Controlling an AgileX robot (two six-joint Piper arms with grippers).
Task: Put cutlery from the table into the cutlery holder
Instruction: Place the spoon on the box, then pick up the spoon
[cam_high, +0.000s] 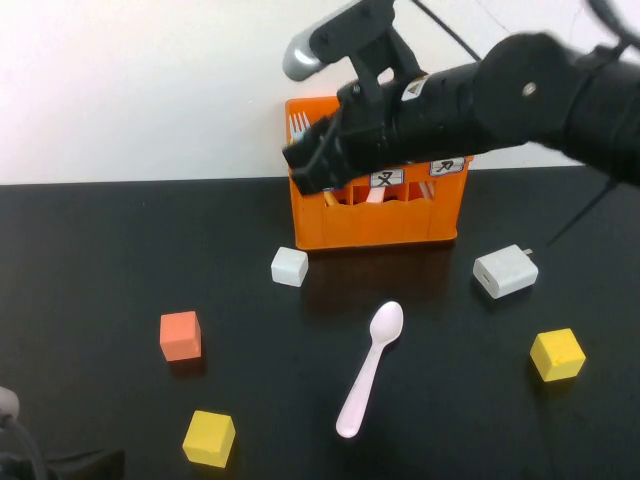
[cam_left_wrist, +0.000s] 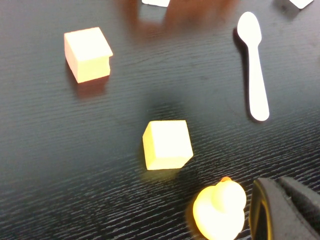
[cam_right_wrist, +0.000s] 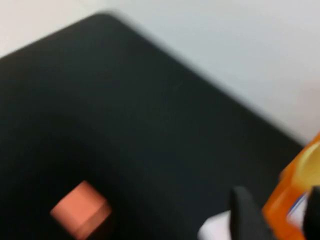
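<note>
Reaching across from the right, the right arm hangs over the orange cutlery holder (cam_high: 375, 215) at the far middle of the black table (cam_high: 100, 260). Right gripper (cam_high: 305, 160) sits at the holder's far-left corner, just beside the tines of a pale fork (cam_high: 298, 124) standing in the box. Its fingers stand about half open, closing; can't tell if they hold anything; the right wrist view is blurred, showing only dark fingertips (cam_right_wrist: 247, 215) next to the orange wall.

Pale pink spoon (cam_high: 372, 367) lies flat on the table near the middle, in front of the holder, bowl toward the holder, handle toward the near edge. Not touched by anything.

Other stuff on the table: white cube (cam_high: 289, 266) just off the holder's near-left corner, white charger plug (cam_high: 505, 271) to the right, orange cube (cam_high: 180, 335) left, one yellow cube (cam_high: 209, 437) near left, another yellow cube (cam_high: 557, 354) right.

Left gripper (cam_left_wrist: 285, 210) is parked at the near-left corner, well above the table, fingers closed, holding nothing. A small yellow rounded object (cam_left_wrist: 220, 210) shows just beside it in the left wrist view.
</note>
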